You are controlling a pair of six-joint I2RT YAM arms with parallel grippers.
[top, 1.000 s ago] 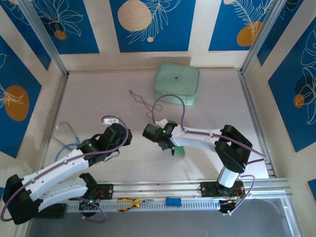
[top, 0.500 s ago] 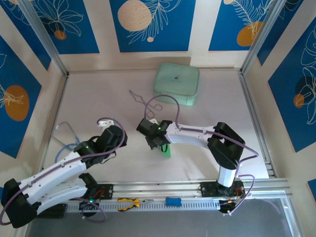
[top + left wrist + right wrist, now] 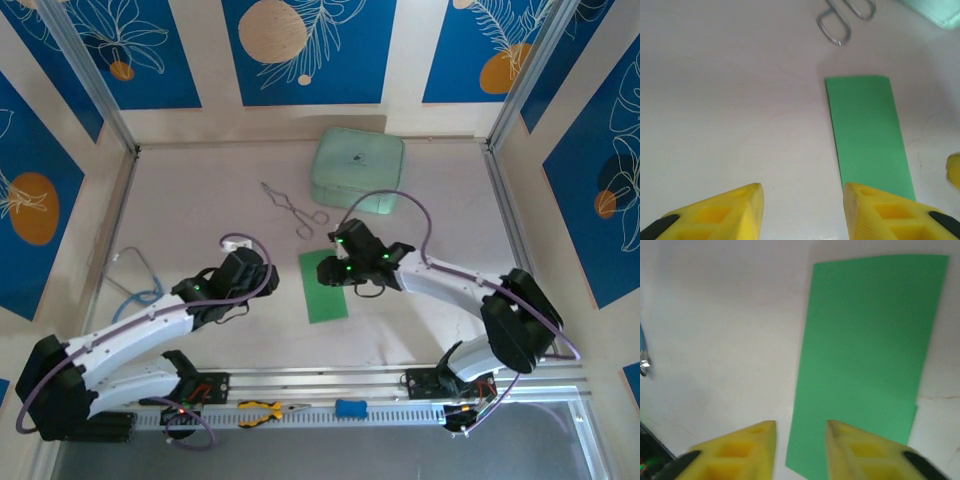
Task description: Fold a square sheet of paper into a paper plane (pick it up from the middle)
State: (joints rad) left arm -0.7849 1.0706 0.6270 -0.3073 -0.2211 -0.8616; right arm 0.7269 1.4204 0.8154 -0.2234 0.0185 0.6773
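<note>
Pale bench [image 3: 200, 200]: the square sheet of paper [image 3: 326, 288] lies flat, seemingly folded once into a strip, just ahead of the wide, empty left gripper [image 3: 802, 192] and the narrowly parted, empty right gripper [image 3: 801, 424]; wings not yet made.

A: Where's the top camera?
B: High behind the arm bases, looking down over the whole table [image 3: 200, 200]; each wrist camera looks past its own yellow fingers [image 3: 730, 210], close to the tabletop.
A: Shared ground?
B: The green paper [image 3: 325, 295]; all three see it.
</note>
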